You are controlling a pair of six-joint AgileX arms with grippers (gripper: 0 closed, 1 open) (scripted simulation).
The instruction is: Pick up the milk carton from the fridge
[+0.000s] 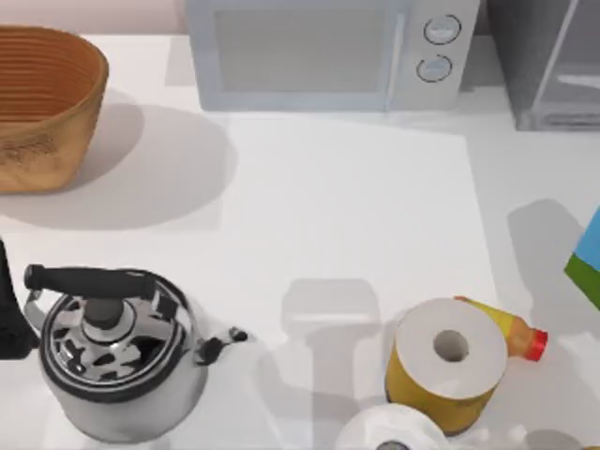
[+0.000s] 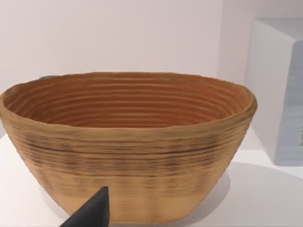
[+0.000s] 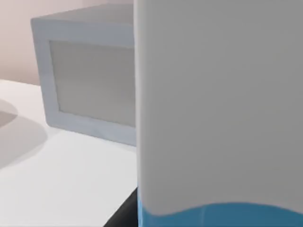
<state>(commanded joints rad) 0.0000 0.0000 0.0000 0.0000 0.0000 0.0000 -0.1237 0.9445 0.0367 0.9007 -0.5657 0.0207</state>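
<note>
The milk carton (image 3: 218, 109) is held in my right gripper, close before the wrist camera, in the air over the table's right edge (image 1: 586, 262); finger spread: cannot tell.

I am working at a rendered kitchen counter (image 1: 356, 206), white and plain. A light grey microwave (image 1: 328, 52) with two round dials is standing along the back edge, a dark grey fridge (image 1: 548, 61) at the back right corner, a woven basket (image 1: 42, 103) at the back left, and a steel kettle (image 1: 112, 352) near the front left.
</note>
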